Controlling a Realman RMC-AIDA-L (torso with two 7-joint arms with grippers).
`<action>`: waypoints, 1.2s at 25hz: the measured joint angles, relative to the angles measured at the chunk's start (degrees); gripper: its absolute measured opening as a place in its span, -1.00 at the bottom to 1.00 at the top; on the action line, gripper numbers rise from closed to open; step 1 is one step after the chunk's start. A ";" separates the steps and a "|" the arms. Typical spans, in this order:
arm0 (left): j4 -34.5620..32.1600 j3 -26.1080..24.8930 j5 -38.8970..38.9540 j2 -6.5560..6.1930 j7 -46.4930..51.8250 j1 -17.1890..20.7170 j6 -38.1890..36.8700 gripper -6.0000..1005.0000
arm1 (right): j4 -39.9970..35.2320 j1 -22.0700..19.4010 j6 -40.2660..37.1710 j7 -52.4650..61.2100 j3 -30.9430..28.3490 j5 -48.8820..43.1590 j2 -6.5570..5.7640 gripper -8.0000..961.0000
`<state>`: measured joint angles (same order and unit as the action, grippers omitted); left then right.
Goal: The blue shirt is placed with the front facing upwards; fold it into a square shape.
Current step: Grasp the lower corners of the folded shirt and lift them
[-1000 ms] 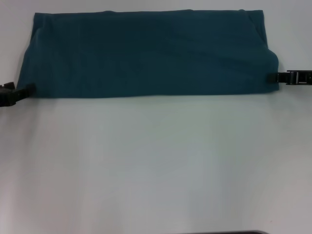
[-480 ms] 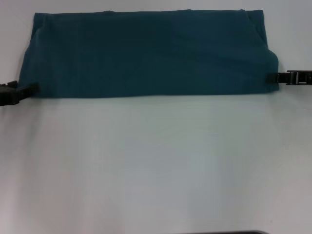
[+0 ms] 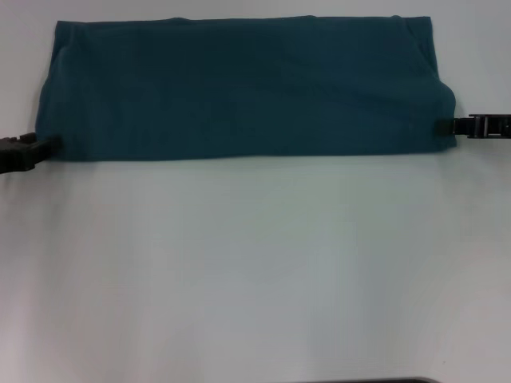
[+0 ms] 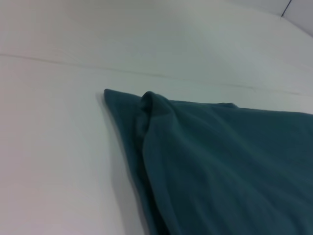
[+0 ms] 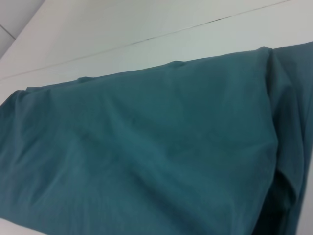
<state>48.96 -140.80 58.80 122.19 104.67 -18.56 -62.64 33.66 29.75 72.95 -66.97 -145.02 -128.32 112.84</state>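
From the head, the blue shirt [image 3: 239,88] lies folded into a wide band across the far part of the white desk [image 3: 255,271]; the left hand [image 3: 40,148] reaches in level at the shirt's left near corner, the right hand [image 3: 447,127] at its right edge, only the right pinching the cloth. The left wrist shows a bunched corner of the shirt [image 4: 205,161] on the desk [image 4: 54,147]. The right wrist shows its plain teal surface [image 5: 146,147], rumpled along one side.

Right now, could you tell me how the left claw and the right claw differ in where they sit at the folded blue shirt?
The left claw sits at the blue shirt's near-left corner, lower in the head view. The right claw meets the opposite end, slightly farther from the robot. The cloth bulges outward at the right claw's end but lies flatter at the left. Both reach inward from the sides, low over the white table.
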 joint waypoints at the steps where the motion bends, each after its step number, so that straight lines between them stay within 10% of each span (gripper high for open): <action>1: -0.30 -0.07 -0.24 -0.08 0.06 -0.20 0.08 0.18 | 0.00 0.05 0.01 0.00 0.00 0.00 0.00 -0.96; 18: -0.99 0.05 -1.22 -0.30 0.78 -0.84 0.42 -0.87 | 0.00 -0.20 0.18 -0.05 -0.02 0.00 -0.09 -0.96; 30: 1.93 -0.26 -1.69 -1.34 2.54 -0.37 -3.31 -0.86 | 0.00 -1.07 0.22 -0.17 -0.37 0.00 -0.17 -0.96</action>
<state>50.89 -141.05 57.11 120.85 107.21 -18.93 -65.94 33.66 28.68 73.17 -67.14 -145.39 -128.32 112.67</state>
